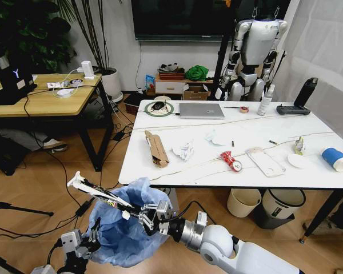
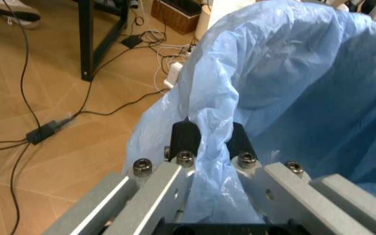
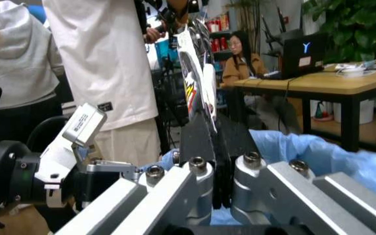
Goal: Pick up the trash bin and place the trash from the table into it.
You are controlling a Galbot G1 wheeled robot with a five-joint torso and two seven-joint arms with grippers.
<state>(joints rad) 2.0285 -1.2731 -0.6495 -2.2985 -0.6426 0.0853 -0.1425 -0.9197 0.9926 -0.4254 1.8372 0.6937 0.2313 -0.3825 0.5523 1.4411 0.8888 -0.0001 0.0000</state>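
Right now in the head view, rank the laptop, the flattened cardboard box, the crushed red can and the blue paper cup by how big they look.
Largest to smallest, as they appear:
1. silver laptop
2. flattened cardboard box
3. blue paper cup
4. crushed red can
The cup looks clearly bigger than the can, so that last pair is sure.

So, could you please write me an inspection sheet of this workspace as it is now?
Surface: white marble-look table, trash spread across it.
Job's things: trash bin with blue bag, off the table at its near left corner; cardboard box, crumpled paper, red can, clear packaging, paper cup on the table.
Clutter: laptop, black device, spray bottle.
Grippers: left end effector shut on the bag's edge; right end effector over the bin, shut on a flat white wrapper.
Cables: several on the floor.
Surroundings: wooden desk, two bins under the table, humanoid robot, plants.
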